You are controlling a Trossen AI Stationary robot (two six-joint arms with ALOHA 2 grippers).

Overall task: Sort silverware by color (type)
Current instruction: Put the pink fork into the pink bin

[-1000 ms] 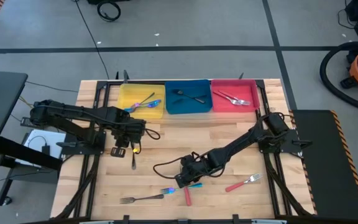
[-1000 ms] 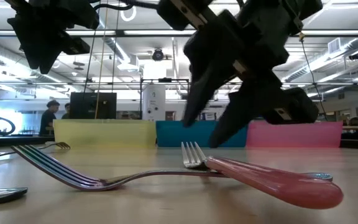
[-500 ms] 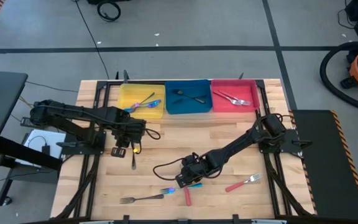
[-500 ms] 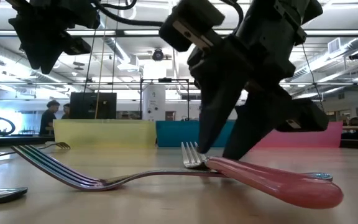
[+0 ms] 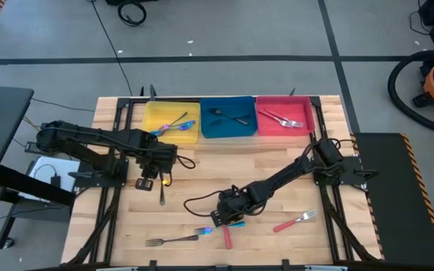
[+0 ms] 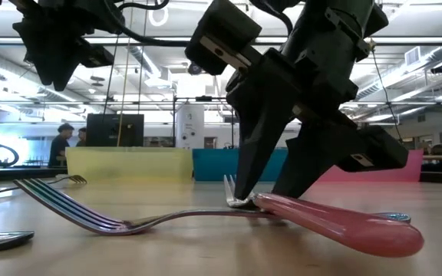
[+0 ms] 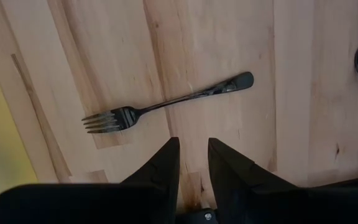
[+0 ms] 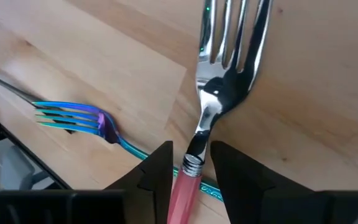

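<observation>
Silverware lies scattered on the wooden counter; your right tool hangs low at the near middle, fingers spread to either side of the neck of the pink-handled fork, not yet pinching. Centre on the neck and close squarely, avoiding the iridescent fork crossing under its handle. Your left tool waits, slightly parted, above a dark fork. Behind the far trays is an open workshop.
</observation>
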